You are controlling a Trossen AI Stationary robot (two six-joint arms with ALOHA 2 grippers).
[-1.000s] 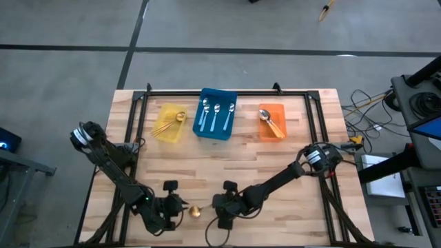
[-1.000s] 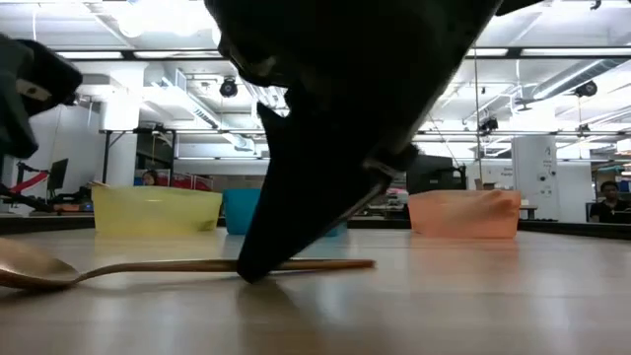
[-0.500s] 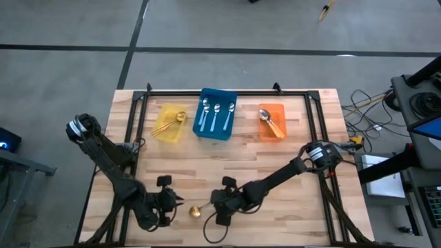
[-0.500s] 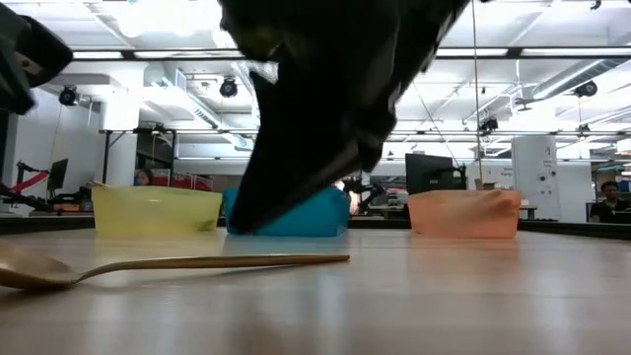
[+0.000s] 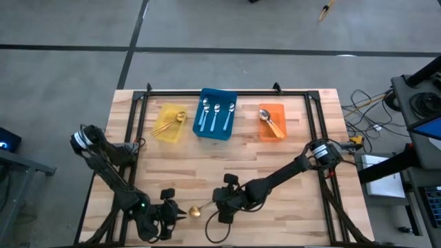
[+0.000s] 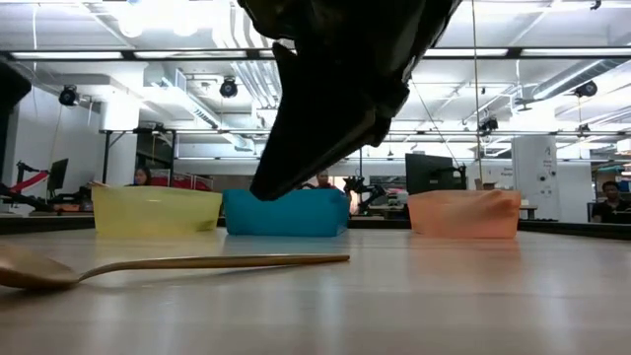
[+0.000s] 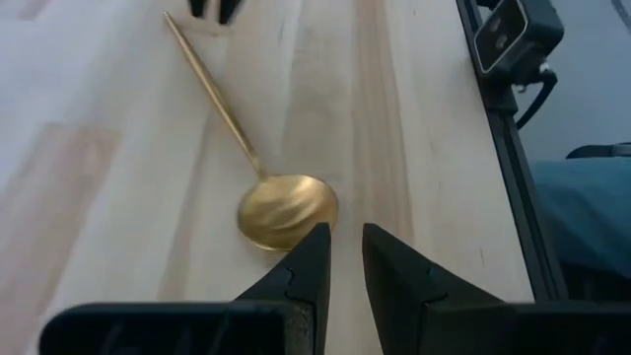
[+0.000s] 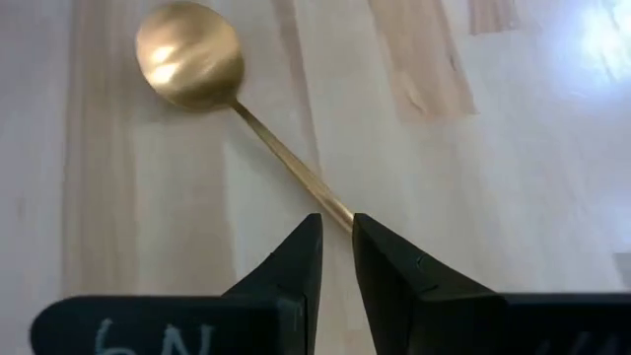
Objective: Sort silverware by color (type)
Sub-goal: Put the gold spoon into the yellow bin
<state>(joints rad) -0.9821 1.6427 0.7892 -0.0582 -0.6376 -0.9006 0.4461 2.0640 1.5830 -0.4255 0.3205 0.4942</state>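
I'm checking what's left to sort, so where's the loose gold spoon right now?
In the high view the gold spoon lies flat on the table near its front edge, between the left gripper and the right gripper, far from the three bins.

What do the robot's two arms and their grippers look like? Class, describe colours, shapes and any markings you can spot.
Both arms are black, slim and jointed, each with a pale ring at its base. The left gripper and right gripper each have two dark, wedge-shaped fingers tapering to points. White handwritten marks show on the right gripper's body.
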